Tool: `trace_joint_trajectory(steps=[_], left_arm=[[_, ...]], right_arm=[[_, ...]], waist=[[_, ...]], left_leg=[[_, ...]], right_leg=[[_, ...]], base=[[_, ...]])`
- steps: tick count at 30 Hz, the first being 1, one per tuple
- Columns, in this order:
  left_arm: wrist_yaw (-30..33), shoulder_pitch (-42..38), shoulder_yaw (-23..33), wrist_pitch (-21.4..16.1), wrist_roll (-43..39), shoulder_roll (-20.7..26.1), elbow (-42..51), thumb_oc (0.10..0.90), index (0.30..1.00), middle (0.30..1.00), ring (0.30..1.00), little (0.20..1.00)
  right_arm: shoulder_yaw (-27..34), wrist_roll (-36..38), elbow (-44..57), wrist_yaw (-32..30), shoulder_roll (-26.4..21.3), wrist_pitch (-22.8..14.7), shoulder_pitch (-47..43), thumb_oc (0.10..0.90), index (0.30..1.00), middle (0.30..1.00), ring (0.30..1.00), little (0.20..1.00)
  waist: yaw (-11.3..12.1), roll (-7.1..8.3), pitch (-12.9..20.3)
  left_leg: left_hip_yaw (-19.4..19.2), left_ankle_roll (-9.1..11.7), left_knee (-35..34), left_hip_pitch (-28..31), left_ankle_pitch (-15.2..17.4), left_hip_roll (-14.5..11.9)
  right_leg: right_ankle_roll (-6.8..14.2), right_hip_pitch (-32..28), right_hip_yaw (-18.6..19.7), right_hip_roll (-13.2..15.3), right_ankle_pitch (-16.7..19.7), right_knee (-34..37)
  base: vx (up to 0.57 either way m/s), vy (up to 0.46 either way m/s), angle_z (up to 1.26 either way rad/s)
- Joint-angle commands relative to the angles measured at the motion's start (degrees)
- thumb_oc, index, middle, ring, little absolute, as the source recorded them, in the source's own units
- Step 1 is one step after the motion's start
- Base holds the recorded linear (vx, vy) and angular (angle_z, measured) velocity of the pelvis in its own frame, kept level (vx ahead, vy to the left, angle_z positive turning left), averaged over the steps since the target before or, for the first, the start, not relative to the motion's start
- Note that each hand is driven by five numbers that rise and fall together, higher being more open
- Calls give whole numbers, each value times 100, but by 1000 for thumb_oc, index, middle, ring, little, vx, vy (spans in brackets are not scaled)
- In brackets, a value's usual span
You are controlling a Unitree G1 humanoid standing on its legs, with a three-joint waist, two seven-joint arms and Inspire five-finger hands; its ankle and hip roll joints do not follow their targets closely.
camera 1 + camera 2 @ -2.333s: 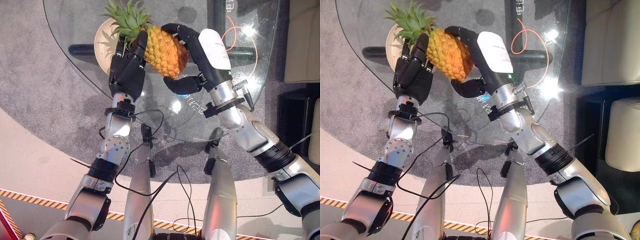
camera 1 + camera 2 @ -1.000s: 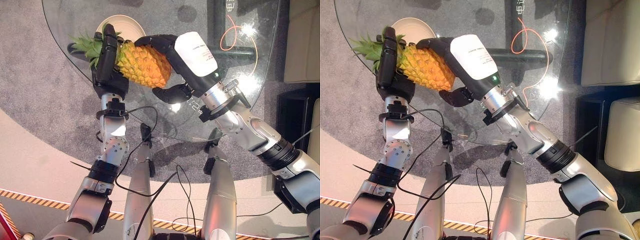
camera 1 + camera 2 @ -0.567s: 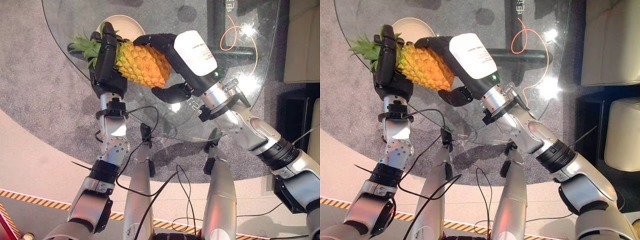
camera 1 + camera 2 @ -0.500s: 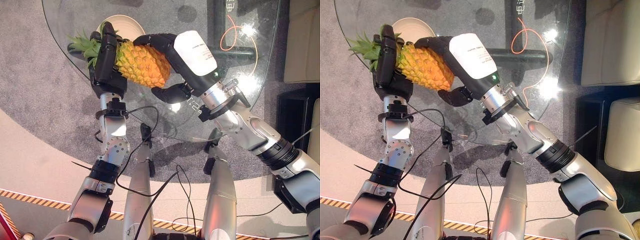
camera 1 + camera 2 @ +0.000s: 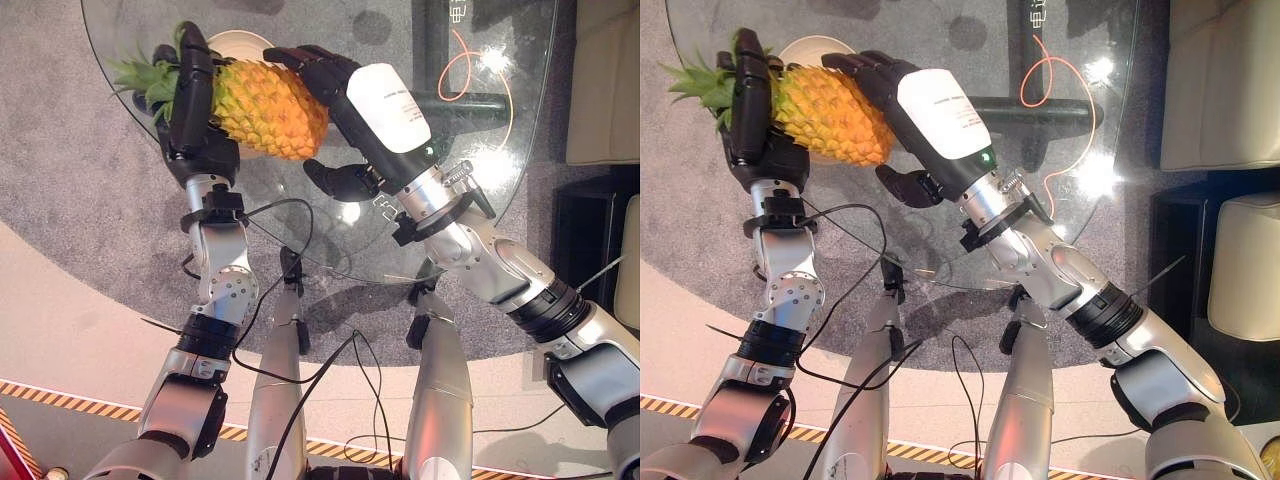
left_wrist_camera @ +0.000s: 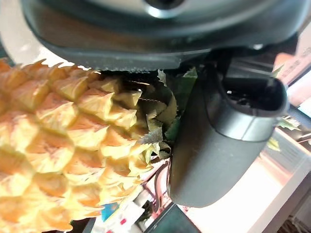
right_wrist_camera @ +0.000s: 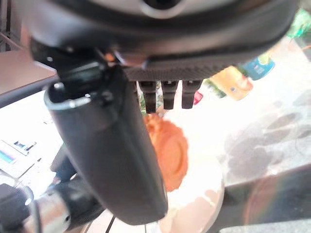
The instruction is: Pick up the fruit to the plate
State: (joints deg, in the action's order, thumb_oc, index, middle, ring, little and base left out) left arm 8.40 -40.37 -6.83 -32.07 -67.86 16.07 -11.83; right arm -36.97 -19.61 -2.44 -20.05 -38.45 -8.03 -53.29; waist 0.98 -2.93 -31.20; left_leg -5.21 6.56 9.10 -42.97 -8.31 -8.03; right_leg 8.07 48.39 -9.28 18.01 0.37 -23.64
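A round glass table stands on a grey carpet, its dark base bar showing through the top. An orange cable loops on the glass on the right side, and bright light glints off the surface beside it. Beige upholstered seats stand off the table's right edge, and a yellow-and-black striped tape crosses the paler floor nearest the robot.

The pineapple is in the air above the far left part of the table, lying on its side with its green crown pointing left. It hangs over the cream plate, of which a rim shows behind the fruit, apart from it. The left hand grips the crown end with its fingers closed, as the left wrist view confirms, where leaves and yellow skin sit against the palm. The right hand cups the opposite end, its fingers curled over the top of the fruit and its thumb jutting underneath.

Compared with half a second ago, both hands and the pineapple sit farther from the robot and more to the left, and the fruit now covers more of the plate.
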Motion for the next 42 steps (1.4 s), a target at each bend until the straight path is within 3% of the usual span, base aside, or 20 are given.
trace_joint_trajectory(steps=[1, 18, 26, 35, 42], left_arm=[[-37, -590, 313, -788, 698, 106, 950, 100, 300, 300, 300, 200], [1361, -738, 471, -999, 2038, 101, 883, 100, 300, 300, 300, 200], [1956, -818, 538, -1011, 2917, 218, 758, 100, 300, 300, 300, 200], [3287, -1014, 657, -1069, 4764, 539, 448, 100, 300, 300, 300, 200], [3948, -1110, 749, -1164, 5540, 780, 99, 100, 300, 300, 300, 200]], right_arm=[[371, 62, 464, -357, 150, -406, -477, 800, 900, 900, 900, 900], [519, 16, 316, -635, 194, -245, -529, 800, 900, 900, 900, 900], [750, 23, 31, -1221, 64, -44, -372, 800, 900, 900, 900, 900], [1347, 271, -550, -2071, 11, 44, 58, 800, 900, 900, 900, 900], [1862, 986, -994, -2673, 14, 97, 526, 800, 900, 900, 900, 900]], waist=[[99, 65, 141], [92, 89, 141], [29, 117, 141], [-87, 153, 141], [-173, 174, 141]], left_leg=[[288, 173, 411, -181, 323, 8], [284, 184, 326, -163, 286, 12], [260, 202, 389, -198, 320, -18], [226, 210, 429, -220, 370, -53], [181, 218, 427, -235, 395, -73]], right_leg=[[290, -386, -84, 45, 398, 775], [285, -394, -94, 10, 397, 810], [280, -352, -69, -7, 386, 789], [279, -297, -21, -45, 384, 792], [277, -232, 23, -82, 362, 753]], base=[[0, 0, 0], [0, 0, 0], [0, 0, 0], [-1, 3, 0], [0, 5, 0]])
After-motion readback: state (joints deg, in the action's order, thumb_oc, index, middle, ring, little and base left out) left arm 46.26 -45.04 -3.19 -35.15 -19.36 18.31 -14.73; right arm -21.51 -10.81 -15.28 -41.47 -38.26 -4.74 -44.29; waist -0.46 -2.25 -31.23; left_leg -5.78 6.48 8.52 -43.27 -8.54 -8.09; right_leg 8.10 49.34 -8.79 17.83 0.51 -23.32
